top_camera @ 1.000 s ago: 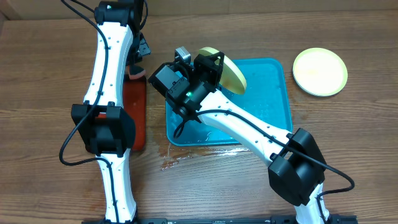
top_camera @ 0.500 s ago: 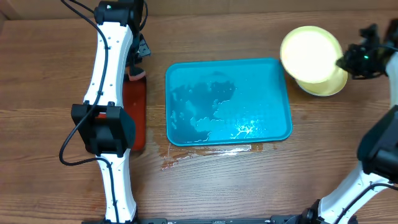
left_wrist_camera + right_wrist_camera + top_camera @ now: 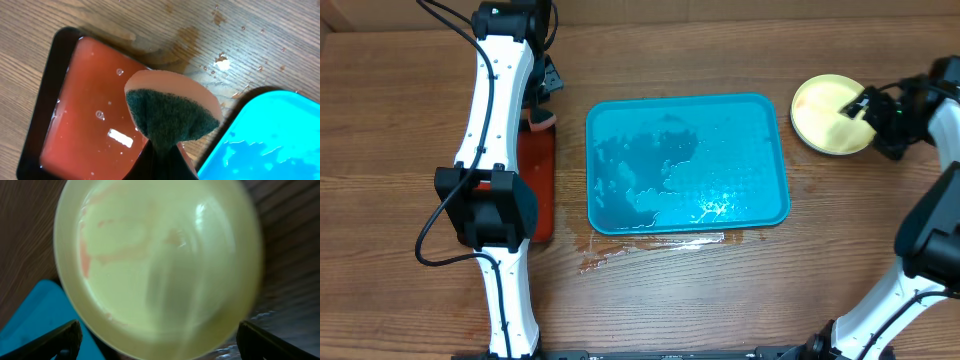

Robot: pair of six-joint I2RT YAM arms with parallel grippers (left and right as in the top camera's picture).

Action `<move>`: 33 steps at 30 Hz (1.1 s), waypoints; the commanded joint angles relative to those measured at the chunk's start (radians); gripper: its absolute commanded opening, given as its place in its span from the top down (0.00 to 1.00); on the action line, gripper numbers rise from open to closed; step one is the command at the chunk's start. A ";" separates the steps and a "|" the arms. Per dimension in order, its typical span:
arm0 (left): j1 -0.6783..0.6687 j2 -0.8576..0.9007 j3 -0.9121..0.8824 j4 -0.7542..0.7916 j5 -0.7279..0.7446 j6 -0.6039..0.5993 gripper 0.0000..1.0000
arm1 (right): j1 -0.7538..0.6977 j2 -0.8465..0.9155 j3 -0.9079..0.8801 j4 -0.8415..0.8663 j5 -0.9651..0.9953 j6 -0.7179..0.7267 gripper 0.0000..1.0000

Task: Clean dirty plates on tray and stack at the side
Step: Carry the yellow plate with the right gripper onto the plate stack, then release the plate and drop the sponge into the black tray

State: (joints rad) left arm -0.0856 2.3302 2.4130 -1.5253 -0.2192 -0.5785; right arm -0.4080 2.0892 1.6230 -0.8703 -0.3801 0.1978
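Nearest the robot's base, a streak of water [image 3: 635, 245] lies on the wooden table [image 3: 400, 150], just in front of the near rim of the turquoise tray [image 3: 777, 160]. That tray sits in the middle of the table with a wet sheen over its floor and no plate on it. To its left, with a strip of bare table between them, lies the narrower red tray [image 3: 535, 190], black-rimmed and holding a shallow film of liquid in the left wrist view [image 3: 85, 125]. Over the red tray's far end the left pincer [image 3: 542, 98] is closed on a sponge [image 3: 540, 118]. The left wrist view shows its dark green scouring face and pale orange body [image 3: 172, 112] pinched from below [image 3: 165, 159], hanging above the gap between the red tray and the corner of the turquoise tray [image 3: 260, 142]. Farther off and to the right, the plates [image 3: 825, 115] rest on the table beside the turquoise tray, clear of its far right corner. Only a yellow-green one shows from above, so their number cannot be told. The right pincer [image 3: 868, 112] is at their right edge with its fingers [image 3: 52, 339] spread wide open. A blurred yellow-green plate with faint orange smears [image 3: 150, 265] fills the right wrist view. Whether the fingers touch it cannot be told.
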 commanded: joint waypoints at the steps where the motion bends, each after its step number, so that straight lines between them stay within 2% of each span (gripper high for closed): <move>1: 0.067 -0.012 -0.004 -0.096 0.014 -0.002 0.96 | 0.143 0.000 -0.001 0.013 -0.078 -0.053 0.00; 3: 0.114 -0.012 -0.004 -0.165 0.025 -0.001 0.96 | 0.224 0.000 -0.001 0.047 -0.078 -0.052 0.00; 5: 0.151 -0.012 -0.014 -0.165 0.094 0.044 0.96 | 0.291 0.000 -0.001 0.077 -0.078 -0.052 0.00; 10: 0.229 -0.012 -0.171 -0.134 0.084 0.044 0.95 | 0.420 0.000 -0.001 0.101 -0.069 -0.053 0.00; 16: 0.255 -0.012 -0.486 0.188 0.172 0.109 0.96 | 0.430 0.000 -0.001 0.115 -0.067 -0.053 0.00; 17: 0.255 -0.012 -0.497 0.213 0.166 0.118 0.87 | 0.430 0.000 -0.001 0.115 -0.067 -0.053 0.00; 18: 0.259 -0.018 -0.468 0.207 0.164 0.140 0.68 | 0.430 0.000 0.003 0.118 -0.067 -0.053 0.00; 21: 0.265 -0.071 -0.373 0.151 0.164 0.160 0.62 | 0.435 -0.045 0.009 0.114 -0.066 -0.061 0.00; 22: 0.265 -0.115 -0.347 0.141 0.166 0.178 0.58 | 0.439 -0.088 0.009 0.113 -0.066 -0.061 0.00; 23: 0.265 -0.195 -0.336 0.137 0.168 0.194 0.50 | 0.442 -0.132 0.009 0.104 -0.067 -0.061 0.00; 24: 0.264 -0.270 -0.336 0.134 0.169 0.194 0.26 | 0.448 -0.186 0.009 0.087 -0.066 -0.068 0.00; 25: 0.261 -0.339 -0.336 0.128 0.169 0.193 0.13 | 0.453 -0.226 0.009 0.063 -0.062 -0.070 0.00; 28: 0.245 -0.490 -0.339 0.025 0.165 0.167 0.07 | 0.479 -0.328 0.009 -0.091 -0.001 -0.072 0.00; 29: 0.229 -0.527 -0.362 -0.005 0.164 0.153 0.00 | 0.490 -0.351 0.009 -0.144 0.026 -0.072 0.00; 30: 0.212 -0.564 -0.403 -0.013 0.164 0.152 0.00 | 0.493 -0.370 0.009 -0.186 0.032 -0.079 0.00; 32: 0.176 -0.646 -0.520 0.015 0.137 0.149 0.00 | 0.493 -0.391 0.008 -0.243 0.046 -0.106 0.00; 33: 0.136 -0.760 -0.699 0.097 0.091 0.124 0.00 | 0.493 -0.420 0.006 -0.306 0.093 -0.106 0.00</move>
State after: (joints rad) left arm 0.1070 1.7145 1.9335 -1.5162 -0.0639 -0.4164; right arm 0.0849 1.7317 1.6276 -1.1084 -0.3660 0.1143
